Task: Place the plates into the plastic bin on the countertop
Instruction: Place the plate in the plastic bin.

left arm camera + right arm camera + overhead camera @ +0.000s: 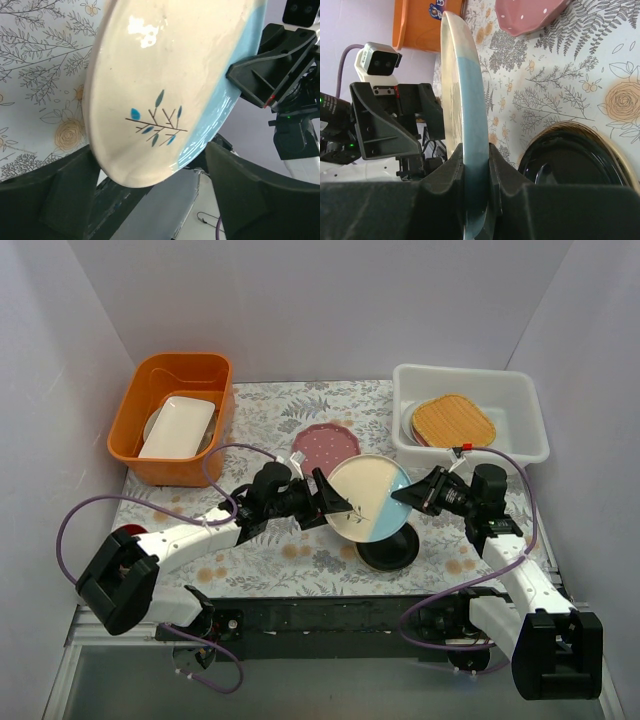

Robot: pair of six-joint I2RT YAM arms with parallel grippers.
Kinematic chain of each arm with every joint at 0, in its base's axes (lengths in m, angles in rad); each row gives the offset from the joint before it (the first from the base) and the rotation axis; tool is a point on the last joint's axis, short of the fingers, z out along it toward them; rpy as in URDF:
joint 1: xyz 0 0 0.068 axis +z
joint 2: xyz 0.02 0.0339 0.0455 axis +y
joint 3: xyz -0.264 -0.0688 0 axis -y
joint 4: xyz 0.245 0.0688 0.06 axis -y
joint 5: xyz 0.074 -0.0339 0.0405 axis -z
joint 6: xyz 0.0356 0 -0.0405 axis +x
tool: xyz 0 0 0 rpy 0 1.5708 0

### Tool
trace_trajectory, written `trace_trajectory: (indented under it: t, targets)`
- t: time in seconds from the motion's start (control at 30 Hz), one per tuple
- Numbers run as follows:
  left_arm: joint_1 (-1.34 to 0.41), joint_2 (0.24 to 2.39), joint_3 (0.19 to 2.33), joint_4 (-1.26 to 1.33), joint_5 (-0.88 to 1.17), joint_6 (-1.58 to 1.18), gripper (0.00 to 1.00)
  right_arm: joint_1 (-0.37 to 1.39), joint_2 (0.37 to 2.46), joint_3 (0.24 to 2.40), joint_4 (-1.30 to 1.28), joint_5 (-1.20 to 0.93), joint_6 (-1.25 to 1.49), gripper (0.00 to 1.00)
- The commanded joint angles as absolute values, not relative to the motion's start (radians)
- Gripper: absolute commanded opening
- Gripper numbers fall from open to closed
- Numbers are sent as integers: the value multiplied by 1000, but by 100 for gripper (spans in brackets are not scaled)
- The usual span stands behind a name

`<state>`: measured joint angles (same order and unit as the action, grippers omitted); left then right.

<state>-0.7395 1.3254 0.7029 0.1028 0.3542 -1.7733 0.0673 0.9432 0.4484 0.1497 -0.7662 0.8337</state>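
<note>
One plate (368, 497) mid-handover, I judge; right gripper (475, 152) pinches its blue rim; left gripper (332, 498) gapes wide; next, carry to bin (520, 380).

back wall (320, 300): plain pale white, upper frame | left wall (50, 390), right wall (600, 390): same, slanting inward | light: soft, even

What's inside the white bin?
The plastic bin holds a mustard yellow plate lying on another plate whose rim peeks out at the left. A reddish plate's edge also shows underneath.

Left hand (322, 498) spread, right hand (412, 492) clamped.
</note>
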Motion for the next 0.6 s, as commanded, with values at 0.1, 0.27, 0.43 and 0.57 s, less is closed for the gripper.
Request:
trace_trajectory:
  t: [0.1,0.27,0.43,0.57]
  targets:
    - [-745,1221,758,130,288,-1710,96,80,917,465,202,-824,810,1]
    - [-746,1212,764,72,238,-1687,98,78,904,457,206,-819,818,1]
    - [-750,1197,758,-32,184,-1678,98,78,897,433,213,-821,815,1]
    - [-750,1184,782,-109,130,-1655,98,80,891,413,241,-816,830,1]
